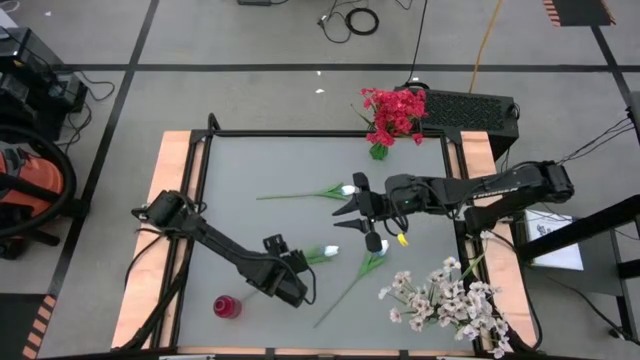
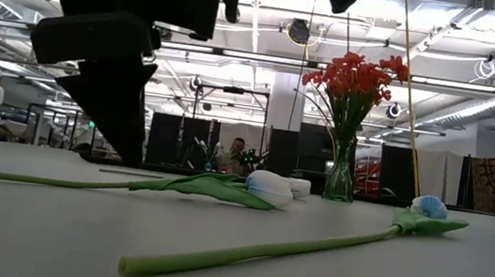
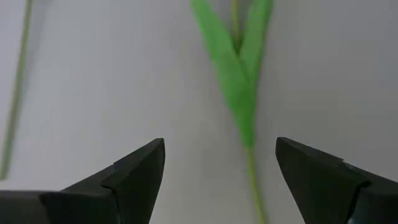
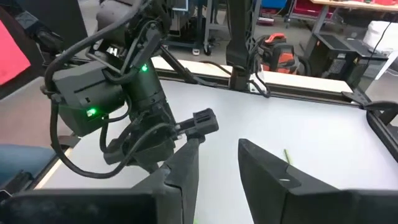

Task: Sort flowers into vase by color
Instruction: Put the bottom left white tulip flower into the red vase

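Note:
A clear vase (image 2: 339, 180) with red flowers (image 1: 395, 112) stands at the table's far edge. Three white tulips lie flat on the table: one (image 1: 345, 189) far, one (image 1: 372, 262) near the middle, one (image 1: 322, 256) by my left gripper. My left gripper (image 3: 219, 143) is open and points steeply down. Its fingers stand on either side of that tulip's green leaves and stem (image 3: 244, 118) without touching them. My right gripper (image 4: 217, 146) hangs above the table's middle (image 1: 347, 206), pointing toward the left arm, mostly closed with nothing between its fingers. Pale pink sprays (image 1: 447, 295) lie at the near right corner.
A small red round thing (image 1: 226, 306) sits near the table's near left corner. A wooden border (image 1: 175, 160) frames the table. A black box (image 1: 470, 108) lies behind the far right corner. The left half of the tabletop holds the far tulip's stem (image 1: 290, 196).

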